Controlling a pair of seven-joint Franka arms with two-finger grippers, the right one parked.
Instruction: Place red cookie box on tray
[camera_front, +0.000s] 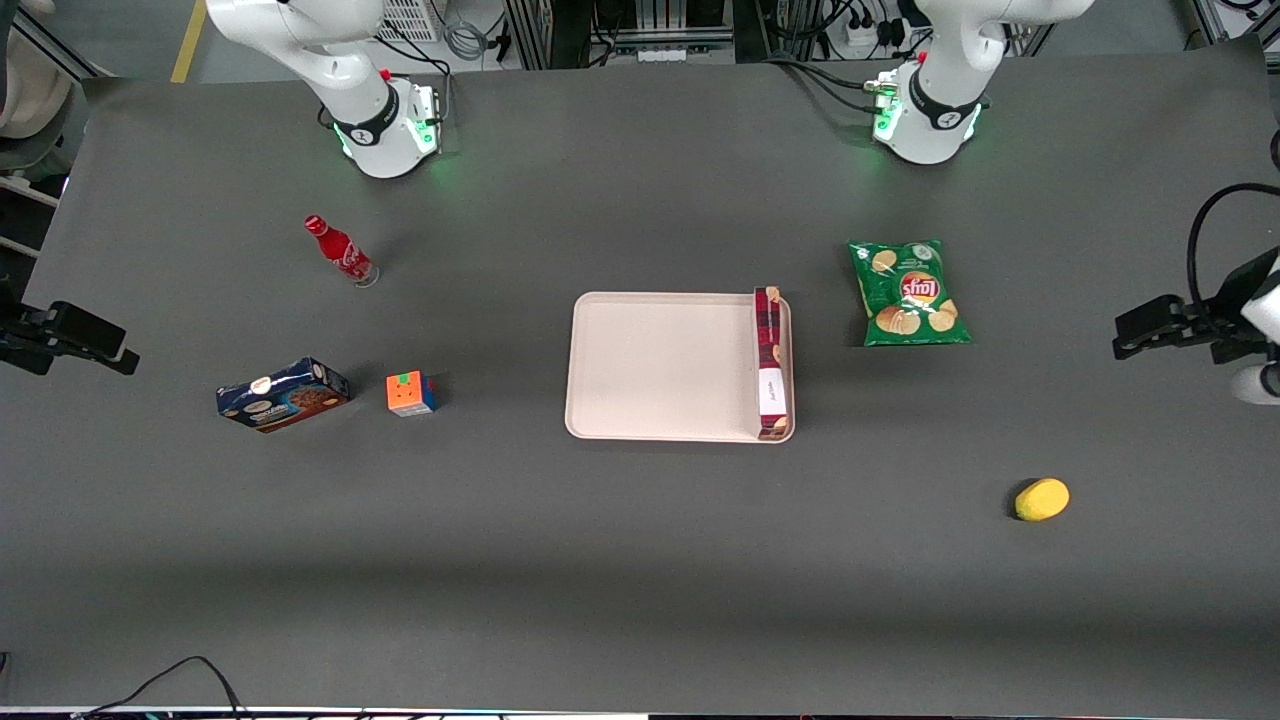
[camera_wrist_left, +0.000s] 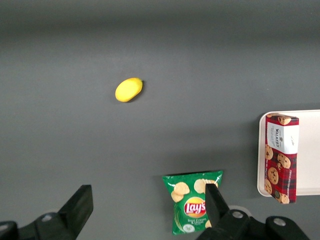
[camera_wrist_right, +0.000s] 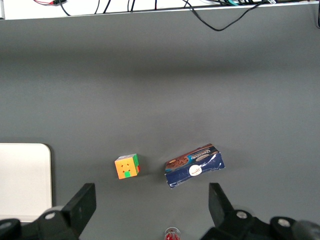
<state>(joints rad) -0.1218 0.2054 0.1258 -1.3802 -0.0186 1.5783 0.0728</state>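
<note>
The red cookie box (camera_front: 769, 362) (camera_wrist_left: 281, 157) lies in the pale pink-beige tray (camera_front: 660, 365) (camera_wrist_left: 310, 150), along the tray's rim toward the working arm's end of the table. One end overhangs the rim farthest from the front camera slightly. My left gripper (camera_front: 1135, 330) (camera_wrist_left: 147, 205) is raised, well off toward the working arm's end, apart from box and tray. It is open with nothing between its fingers (camera_wrist_left: 80, 205). A corner of the tray (camera_wrist_right: 22, 180) also shows in the right wrist view.
A green Lay's chip bag (camera_front: 908, 292) (camera_wrist_left: 194, 202) lies between tray and gripper. A yellow lemon (camera_front: 1042, 499) (camera_wrist_left: 128, 89) sits nearer the front camera. Toward the parked arm's end are a blue cookie box (camera_front: 283, 394), a Rubik's cube (camera_front: 411, 393) and a red bottle (camera_front: 340, 250).
</note>
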